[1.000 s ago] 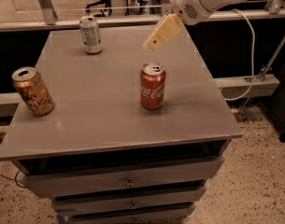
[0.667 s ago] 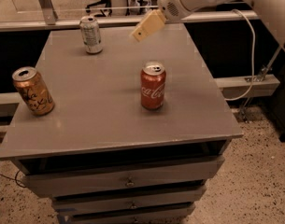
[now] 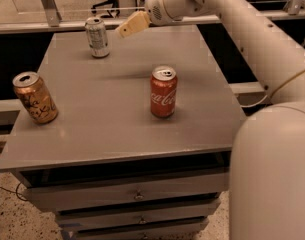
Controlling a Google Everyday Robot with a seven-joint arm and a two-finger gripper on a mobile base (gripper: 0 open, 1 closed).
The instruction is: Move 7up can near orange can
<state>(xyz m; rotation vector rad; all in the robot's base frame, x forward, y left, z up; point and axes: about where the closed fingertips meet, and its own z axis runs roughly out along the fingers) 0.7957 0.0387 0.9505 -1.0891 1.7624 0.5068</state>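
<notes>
The 7up can [image 3: 97, 37], pale silver-white with green markings, stands upright at the far left of the grey table [image 3: 117, 114]. The orange can [image 3: 35, 98] stands upright near the table's left front edge. My gripper [image 3: 123, 30] hangs above the far edge of the table, just right of the 7up can and apart from it, holding nothing. Its cream fingers [image 3: 134, 24] point left toward the can.
A red Coca-Cola can [image 3: 163, 91] stands upright in the middle right of the table. My white arm [image 3: 252, 39] reaches in from the right. Drawers [image 3: 137, 196] sit below the table's front edge. A rail [image 3: 52, 26] runs behind the table.
The gripper has moved left along the far edge of the table toward the 7up can. The cans have not moved.
</notes>
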